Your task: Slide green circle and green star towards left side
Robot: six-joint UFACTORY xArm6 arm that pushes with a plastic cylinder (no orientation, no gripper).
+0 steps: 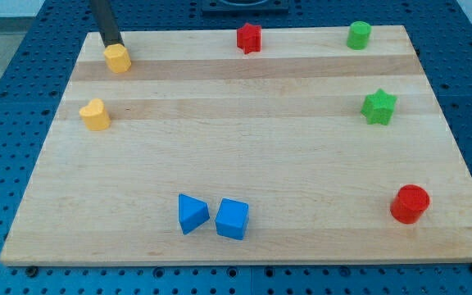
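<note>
The green circle [359, 34] stands near the view's top right corner of the wooden board [252, 156]. The green star [378, 106] lies below it, near the right edge. My tip [111, 45] is at the view's top left, touching or just above the top of a yellow hexagon block [118, 58]. The tip is far to the left of both green blocks.
A yellow heart-shaped block [95, 115] lies at the left. A red star [249, 37] sits at the top middle. A red circle [409, 204] is at the lower right. A blue triangle [192, 213] and a blue cube [233, 219] sit side by side at the bottom middle.
</note>
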